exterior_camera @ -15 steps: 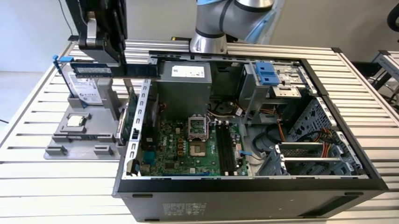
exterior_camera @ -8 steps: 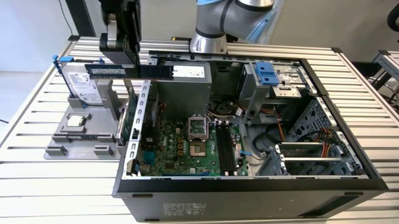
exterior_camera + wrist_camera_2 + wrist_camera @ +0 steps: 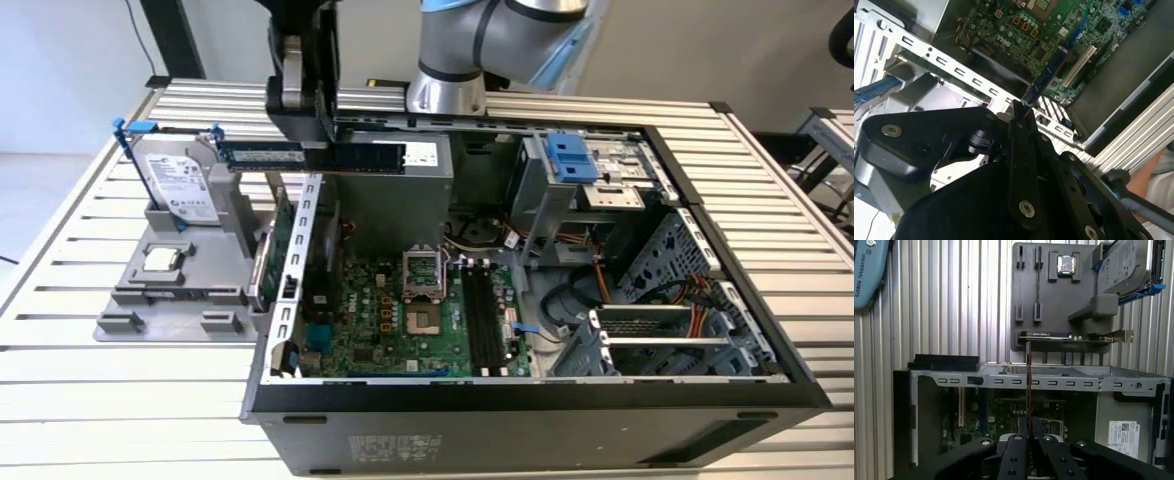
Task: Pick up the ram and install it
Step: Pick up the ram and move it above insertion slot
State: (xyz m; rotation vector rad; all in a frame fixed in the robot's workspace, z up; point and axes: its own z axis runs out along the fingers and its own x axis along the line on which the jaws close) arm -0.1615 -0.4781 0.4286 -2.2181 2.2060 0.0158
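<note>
Here, the gripper is closed narrow on the ram. In the first wrist view its black fingers press against the stick's two flat faces, with the thin edge of the board running out between them.

In the exterior view the ram hangs level and lengthwise in the air over the far corner of the open computer case, on the exterior view's left. It crosses above the case's side wall. One end reaches toward the hard drive, which stands upright with its blue rails on the grey fixture tray beside the case.

The stick is well apart from the black memory slots on the green motherboard — those lie lower, nearer the middle of the case floor.

In the second wrist view the ram shows edge-on ahead of the gripper, with the motherboard beyond it.

A processor chip lies flat on the fixture tray, and an expansion card sits along the tray's edge just beside the case wall.
</note>
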